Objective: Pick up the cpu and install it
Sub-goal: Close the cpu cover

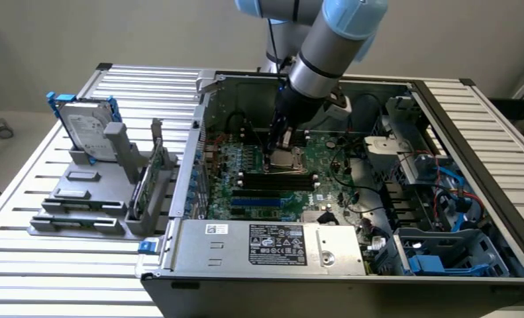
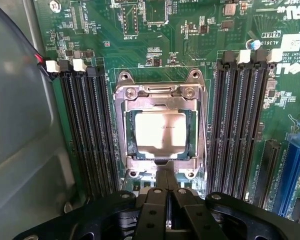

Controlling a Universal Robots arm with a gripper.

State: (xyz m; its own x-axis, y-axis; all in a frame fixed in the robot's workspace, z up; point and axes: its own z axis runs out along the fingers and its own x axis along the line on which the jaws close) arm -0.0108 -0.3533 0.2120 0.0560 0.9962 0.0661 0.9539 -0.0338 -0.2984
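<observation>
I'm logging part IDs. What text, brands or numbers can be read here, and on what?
"DELL", partly cut off: printed white on the motherboard, wrist view.
Other white print on that board: too small to read.
Marking on the cpu: too faint to read.
Labels on the power supply and hard drive: too small to read.

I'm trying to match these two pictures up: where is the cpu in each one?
Exterior view: the cpu lies in the open case, right under the gripper.
Wrist view: the cpu sits inside the metal socket frame, just off the shut gripper.
Shared landmark: the black memory slots beside the socket.
</observation>
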